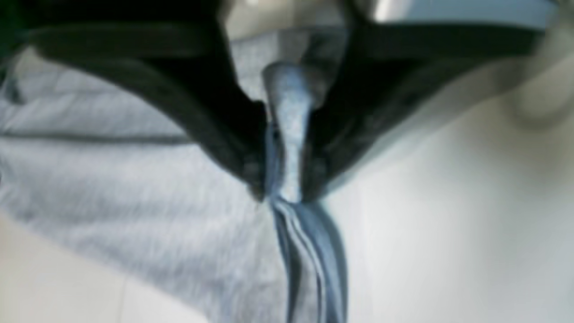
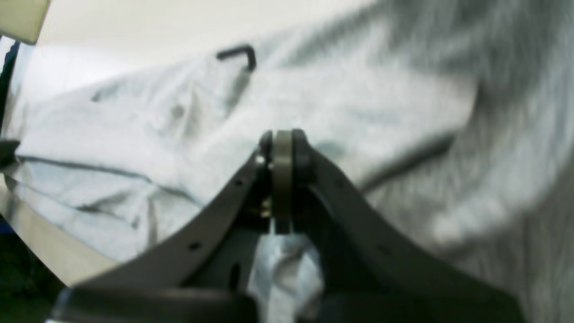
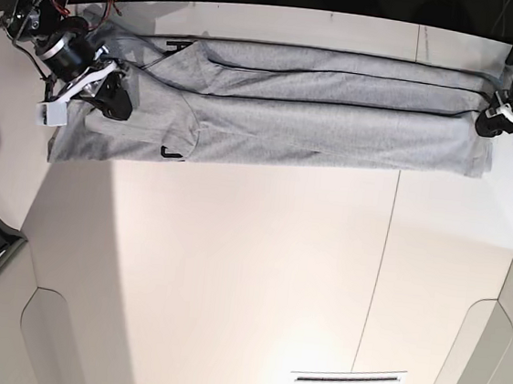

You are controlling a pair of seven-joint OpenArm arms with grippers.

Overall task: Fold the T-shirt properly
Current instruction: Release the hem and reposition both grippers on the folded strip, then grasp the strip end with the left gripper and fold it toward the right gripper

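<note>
T-shirt (image 3: 291, 127): long folded strip along the table's (image 3: 248, 274) far side, my left gripper pinching its end
Slip risk: layers look stacked unevenly in that pinch, so a pull might drag just some and skew the fold
Right-side risk: lifting the left alone could bunch the loose end
Left gripper (image 1: 287, 179): closed on cloth, at the strip's end
Right gripper (image 2: 282, 179): tips together, over the other end, can't tell if it's got fabric
</note>
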